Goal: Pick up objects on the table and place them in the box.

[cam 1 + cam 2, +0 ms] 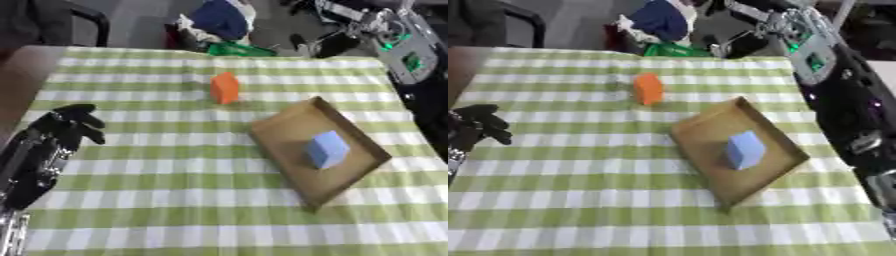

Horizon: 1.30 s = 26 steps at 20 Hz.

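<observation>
I am looking down at the checked cloth (175, 165), where the orange block (225, 87) is standing upright on the far half, near the box (289, 131) but clear of its far-left corner. The blue block (328, 148) is already lying inside the box, so I am judging the orange one to be the piece left to fetch. My left hand (74, 122) is hovering at the left edge, well apart from the block, its fingers drooping a little and holding nothing. The right hand (750, 44) is showing up at the far right, but I cannot tell how its fingers are set. I am planning to reach with the right hand and straddle the block.
</observation>
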Motion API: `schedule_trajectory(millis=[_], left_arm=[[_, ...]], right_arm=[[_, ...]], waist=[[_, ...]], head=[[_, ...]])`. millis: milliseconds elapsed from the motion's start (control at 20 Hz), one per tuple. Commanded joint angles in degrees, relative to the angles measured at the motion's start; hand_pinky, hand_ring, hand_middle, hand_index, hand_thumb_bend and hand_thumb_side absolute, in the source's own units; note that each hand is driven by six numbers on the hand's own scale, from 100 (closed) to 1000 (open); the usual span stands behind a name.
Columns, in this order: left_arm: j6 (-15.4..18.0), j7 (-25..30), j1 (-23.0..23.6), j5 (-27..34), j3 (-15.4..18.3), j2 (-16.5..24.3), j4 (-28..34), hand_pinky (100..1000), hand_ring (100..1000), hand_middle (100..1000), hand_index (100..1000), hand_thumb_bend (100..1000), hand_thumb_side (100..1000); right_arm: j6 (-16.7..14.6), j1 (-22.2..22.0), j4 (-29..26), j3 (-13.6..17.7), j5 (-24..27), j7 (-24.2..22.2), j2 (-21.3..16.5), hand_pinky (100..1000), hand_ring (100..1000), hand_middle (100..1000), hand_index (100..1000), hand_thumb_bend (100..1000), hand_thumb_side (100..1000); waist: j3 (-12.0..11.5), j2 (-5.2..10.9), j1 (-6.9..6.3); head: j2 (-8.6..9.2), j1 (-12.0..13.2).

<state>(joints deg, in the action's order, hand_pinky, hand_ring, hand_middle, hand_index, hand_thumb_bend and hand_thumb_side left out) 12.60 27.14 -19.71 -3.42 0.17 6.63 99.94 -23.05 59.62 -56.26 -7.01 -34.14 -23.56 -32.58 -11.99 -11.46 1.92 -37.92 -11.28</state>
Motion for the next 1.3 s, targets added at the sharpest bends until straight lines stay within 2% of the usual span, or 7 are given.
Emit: schedule_trajectory(millis=[50, 300, 450, 850, 900, 1000, 1300], left_arm=[[0.4, 0.6, -1.1, 0.8, -0.6, 0.0, 0.8, 704, 562, 619, 839, 163, 692], [0.9, 1.3, -1.3, 1.8, -1.2, -0.3, 0.5, 704, 562, 620, 839, 169, 688], [1.1, 1.6, -1.3, 2.4, -1.4, -0.6, 0.5, 704, 561, 619, 839, 171, 685], [0.9, 1.4, -1.5, 3.1, -1.4, -1.1, 0.8, 703, 559, 617, 838, 172, 682], [0.9, 1.4, -1.6, 3.2, -1.4, -1.2, 0.8, 702, 557, 614, 838, 174, 681], [0.8, 1.4, -1.6, 3.4, -1.4, -1.4, 0.9, 702, 556, 611, 838, 177, 680], [0.6, 1.6, -2.0, 3.9, -1.5, -1.7, 1.4, 703, 556, 605, 838, 181, 679]], right_arm=[[0.3, 2.9, 5.4, 1.7, -2.2, 1.9, 0.2, 888, 825, 882, 1000, 100, 202], [1.4, 5.4, 14.1, 3.1, -5.5, 5.7, 2.9, 887, 817, 872, 1000, 100, 300], [0.9, 5.9, 16.8, 3.0, -7.8, 6.4, 5.0, 887, 817, 874, 1000, 100, 339], [0.0, 6.2, 18.2, 2.6, -13.2, 5.8, 8.2, 886, 826, 890, 1000, 100, 365], [-0.2, 6.1, 18.3, 2.3, -13.6, 5.5, 8.7, 890, 838, 907, 1000, 100, 435], [-0.6, 5.9, 18.5, 1.8, -15.0, 4.8, 9.9, 893, 851, 930, 1000, 100, 469], [-1.9, 5.6, 18.0, 1.2, -19.9, 3.4, 11.5, 898, 873, 963, 1000, 100, 479]], waist=[[-0.4, 1.27, -0.3], [-1.7, 1.68, -0.6], [-2.3, 1.84, -0.73], [-3.0, 1.87, -0.77], [-3.2, 1.85, -0.74], [-3.5, 1.78, -0.68], [-4.2, 1.23, -0.59]], head=[[0.63, -1.6], [0.29, -3.5], [0.2, -4.3], [-0.13, -4.9], [-0.23, -5.1], [-0.4, -5.3], [-0.49, -6.2]])
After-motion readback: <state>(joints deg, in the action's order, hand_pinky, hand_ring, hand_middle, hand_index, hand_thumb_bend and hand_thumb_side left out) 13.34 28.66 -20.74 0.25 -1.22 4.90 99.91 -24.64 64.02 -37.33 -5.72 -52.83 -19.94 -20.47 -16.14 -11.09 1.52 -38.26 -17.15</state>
